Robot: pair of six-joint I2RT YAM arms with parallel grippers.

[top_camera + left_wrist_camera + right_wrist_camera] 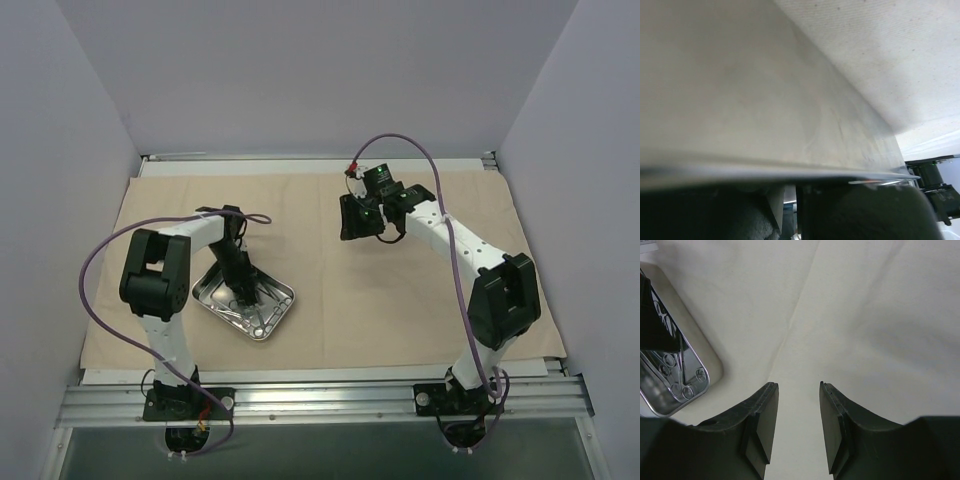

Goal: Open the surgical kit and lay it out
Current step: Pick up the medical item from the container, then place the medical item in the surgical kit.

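Left side: left claw [245, 296] is down inside the steel tray [272, 300], among the instruments [675, 382]. Its jaws are nearly closed, but we cannot tell whether it grips anything. The tray sits on the spread beige cloth [340, 300]. Right side: right claw [797, 390] hovers part-open over the cloth, holding nothing.

Back wall [320, 70]: was pale lavender, 12 o'clock.
Side walls [50, 200]: matched it, 9 and 3 o'clock.
Rail [330, 402]: aluminium, ran along 6 o'clock.
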